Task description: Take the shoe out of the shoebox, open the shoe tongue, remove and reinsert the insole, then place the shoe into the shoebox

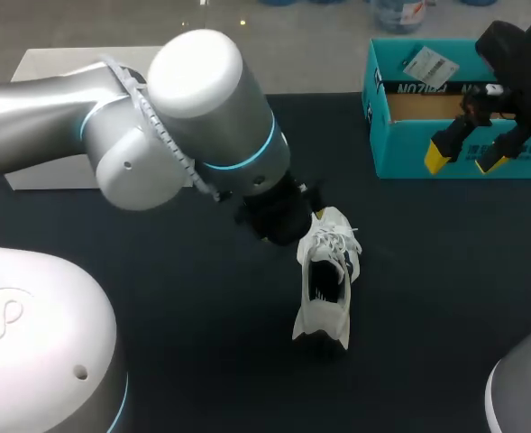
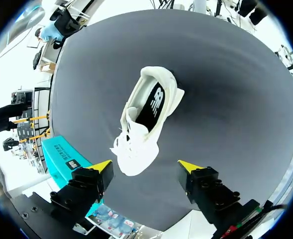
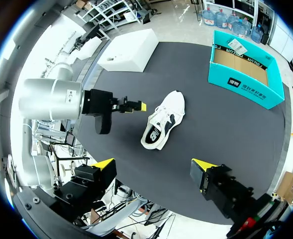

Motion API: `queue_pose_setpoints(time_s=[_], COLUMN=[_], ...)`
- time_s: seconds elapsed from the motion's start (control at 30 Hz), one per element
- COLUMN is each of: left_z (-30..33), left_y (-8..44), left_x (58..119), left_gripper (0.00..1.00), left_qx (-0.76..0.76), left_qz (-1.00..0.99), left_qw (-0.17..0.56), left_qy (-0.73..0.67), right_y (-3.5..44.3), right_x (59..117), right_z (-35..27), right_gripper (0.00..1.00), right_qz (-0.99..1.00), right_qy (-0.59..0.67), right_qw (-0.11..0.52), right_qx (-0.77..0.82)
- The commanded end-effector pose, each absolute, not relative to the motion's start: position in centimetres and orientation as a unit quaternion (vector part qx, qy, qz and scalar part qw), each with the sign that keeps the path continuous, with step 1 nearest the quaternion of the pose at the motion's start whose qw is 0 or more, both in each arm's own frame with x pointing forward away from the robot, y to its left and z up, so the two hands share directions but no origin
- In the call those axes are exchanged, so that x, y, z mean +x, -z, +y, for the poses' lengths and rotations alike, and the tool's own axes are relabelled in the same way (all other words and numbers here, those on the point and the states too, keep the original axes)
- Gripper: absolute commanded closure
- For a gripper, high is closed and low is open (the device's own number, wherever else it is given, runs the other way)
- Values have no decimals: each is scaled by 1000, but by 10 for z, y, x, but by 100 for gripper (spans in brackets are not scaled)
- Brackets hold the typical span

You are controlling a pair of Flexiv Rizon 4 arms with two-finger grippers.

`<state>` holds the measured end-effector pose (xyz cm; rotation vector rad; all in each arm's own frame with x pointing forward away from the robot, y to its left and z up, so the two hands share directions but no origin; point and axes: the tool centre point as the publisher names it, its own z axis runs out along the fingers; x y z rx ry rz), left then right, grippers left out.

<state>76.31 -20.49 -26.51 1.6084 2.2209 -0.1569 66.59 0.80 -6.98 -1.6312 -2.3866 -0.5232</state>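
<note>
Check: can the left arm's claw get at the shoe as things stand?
Probably yes: the left claw hangs open right by the shoe, nothing between them; the right claw is off by the shoebox.

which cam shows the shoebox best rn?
Right wrist view: the whole shoebox shows, open, with its brown inside unobstructed. Head view: the right gripper hangs in front of the shoebox and hides part of it. Left wrist view: only one corner of the shoebox shows, beside the left gripper.
</note>
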Motion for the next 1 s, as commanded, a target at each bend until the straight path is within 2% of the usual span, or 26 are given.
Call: queue_pose_setpoints(time_s=[0.03,0.37,0.8,1.0], left_z=[-204,-204,-204,-186], left_y=[266,266,266,260], left_x=[764,764,764,749], left_gripper=[0,0,0,0], left_qx=[575,575,575,447], left_qz=[792,792,792,887], left_qw=[197,197,197,113], left_qy=[57,57,57,9], right_y=[70,77,76,76], right_x=[668,660,656,656], right_z=[9,-31,-39,-39], right_gripper=[0,0,0,0], right_qz=[-808,-784,-778,-778], right_qy=[175,225,228,228], right_qw=[103,113,114,114], right_qx=[-553,-567,-575,-575])
